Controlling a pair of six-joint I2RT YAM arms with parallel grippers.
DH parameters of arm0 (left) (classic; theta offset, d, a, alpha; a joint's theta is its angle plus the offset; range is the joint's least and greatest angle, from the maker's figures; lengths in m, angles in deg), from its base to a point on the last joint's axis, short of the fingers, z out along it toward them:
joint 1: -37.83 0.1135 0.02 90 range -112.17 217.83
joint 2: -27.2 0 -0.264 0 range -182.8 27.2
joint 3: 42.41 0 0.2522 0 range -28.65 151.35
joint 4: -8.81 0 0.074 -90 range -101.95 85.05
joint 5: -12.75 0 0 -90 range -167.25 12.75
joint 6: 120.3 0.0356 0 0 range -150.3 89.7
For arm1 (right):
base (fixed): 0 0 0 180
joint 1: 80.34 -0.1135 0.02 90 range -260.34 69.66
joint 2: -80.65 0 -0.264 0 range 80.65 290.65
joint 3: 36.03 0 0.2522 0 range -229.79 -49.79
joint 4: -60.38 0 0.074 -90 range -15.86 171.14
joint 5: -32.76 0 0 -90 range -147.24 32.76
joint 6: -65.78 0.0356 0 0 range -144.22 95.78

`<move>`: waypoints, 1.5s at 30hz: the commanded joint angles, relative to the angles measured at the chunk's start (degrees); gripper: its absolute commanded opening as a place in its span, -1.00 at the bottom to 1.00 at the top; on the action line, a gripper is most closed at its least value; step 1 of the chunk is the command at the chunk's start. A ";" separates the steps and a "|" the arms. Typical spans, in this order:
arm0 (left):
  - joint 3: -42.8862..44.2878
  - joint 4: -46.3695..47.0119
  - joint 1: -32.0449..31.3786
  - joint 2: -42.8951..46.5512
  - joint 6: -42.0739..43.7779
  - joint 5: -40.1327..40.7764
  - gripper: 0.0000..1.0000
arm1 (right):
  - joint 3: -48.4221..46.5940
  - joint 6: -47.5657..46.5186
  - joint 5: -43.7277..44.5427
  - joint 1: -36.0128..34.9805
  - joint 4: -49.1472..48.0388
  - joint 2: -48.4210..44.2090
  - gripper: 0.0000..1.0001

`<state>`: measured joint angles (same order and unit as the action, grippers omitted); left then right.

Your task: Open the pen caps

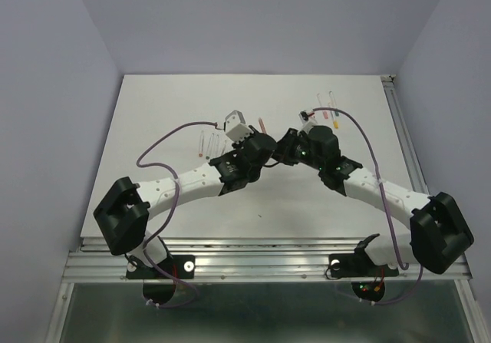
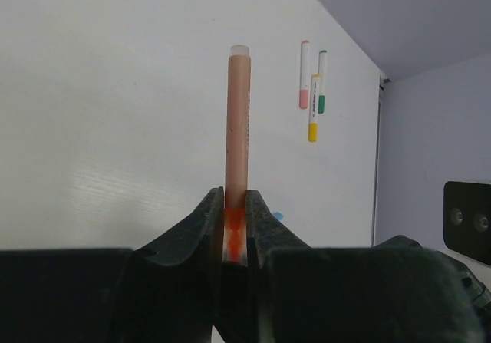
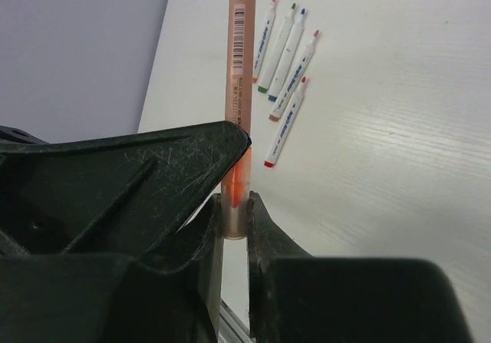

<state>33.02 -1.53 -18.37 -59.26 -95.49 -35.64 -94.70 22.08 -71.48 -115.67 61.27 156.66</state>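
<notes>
Both grippers are shut on one pen and hold it above the table. Its pale barrel [image 2: 238, 120] sticks up out of my left gripper [image 2: 235, 205], and an orange tip shows between the closed jaws. In the right wrist view my right gripper [image 3: 234, 209] is shut on the clear pen cap [image 3: 235, 219] at the end of that pen [image 3: 238, 59]. The orange tip [image 3: 238, 176] shows just above, beside the left gripper's finger [image 3: 153, 174]. From above, the left gripper [image 1: 267, 142] and right gripper [image 1: 285, 145] meet at the table's middle.
Several uncapped pens [image 3: 285, 51] lie side by side, left of centre from above [image 1: 209, 142]. Three capped pens, pink, green and yellow [image 2: 313, 97], lie far right [image 1: 330, 109]. A small blue bit [image 2: 277, 216] lies behind the left fingers. A metal rail [image 1: 406, 136] edges the right side.
</notes>
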 commanded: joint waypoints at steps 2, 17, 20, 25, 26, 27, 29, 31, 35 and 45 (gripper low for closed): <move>7.40 0.63 5.12 -6.26 4.63 6.65 -1.00 | 10.32 4.47 -14.93 -3.33 3.29 -9.81 -0.99; 10.14 1.23 15.24 -12.07 4.72 1.21 -1.00 | 17.22 6.43 -13.45 -4.83 12.68 -25.57 -0.99; 9.52 1.94 15.60 -11.28 7.25 0.06 -1.00 | 16.26 4.86 -9.16 -4.75 15.67 -24.33 -0.99; 6.72 2.82 16.21 -6.99 20.07 -4.75 -1.00 | 11.16 0.64 1.74 -4.14 19.18 -16.80 -0.99; 5.58 4.91 16.56 -6.10 23.49 -7.21 -1.00 | 10.29 -0.41 4.72 -3.87 19.71 -15.55 -0.99; 3.39 5.62 17.00 -5.31 30.92 -13.77 -1.00 | 8.45 -1.38 6.14 -3.35 20.85 -14.49 -0.99; 1.36 5.89 17.71 -3.55 36.59 -20.30 -1.00 | 6.42 -3.49 9.48 -1.77 22.78 -10.90 -0.99; -0.83 4.84 18.24 -2.93 43.00 -28.20 -1.00 | 4.40 -4.64 13.87 -0.36 25.33 -7.82 -0.99; -5.23 2.65 18.24 -2.93 44.01 -31.94 -1.00 | 2.98 -5.35 20.82 2.54 28.85 -4.04 -0.99; -6.74 -3.24 18.24 -6.79 42.60 -30.70 -1.00 | 3.51 -6.05 27.77 6.68 31.93 -0.07 -0.99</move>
<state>26.50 -2.89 -0.01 -65.27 -53.96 -65.37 -88.78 17.34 -48.42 -109.87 91.50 156.25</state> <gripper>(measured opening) 0.229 0.178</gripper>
